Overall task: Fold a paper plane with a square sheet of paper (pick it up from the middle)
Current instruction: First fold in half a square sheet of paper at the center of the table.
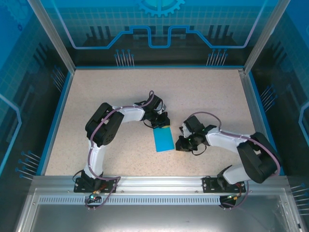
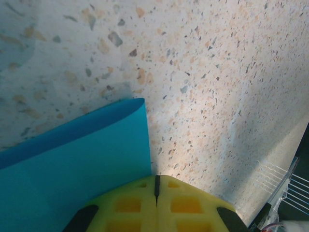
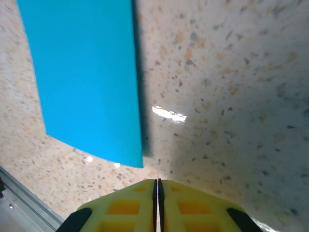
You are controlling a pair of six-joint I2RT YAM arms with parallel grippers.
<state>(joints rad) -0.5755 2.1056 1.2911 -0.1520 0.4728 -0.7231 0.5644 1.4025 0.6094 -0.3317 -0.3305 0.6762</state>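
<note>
The sheet of paper (image 1: 162,139) lies flat near the middle of the bench (image 1: 96,87), slightly toward the near edge, between the two claws. It appears as a narrow rectangle rather than a square, and the left wrist view shows a rounded doubled edge (image 2: 87,121). The first lengthwise fold therefore seems made but not yet pressed sharp.

The left claw (image 2: 157,186) is closed at the paper's far end; whether it pinches any paper I cannot tell. The right claw (image 3: 157,188) is slightly open, just beside the near corner, holding nothing.

Nose corners and wings look untouched, so most of the folding is likely left.
</note>
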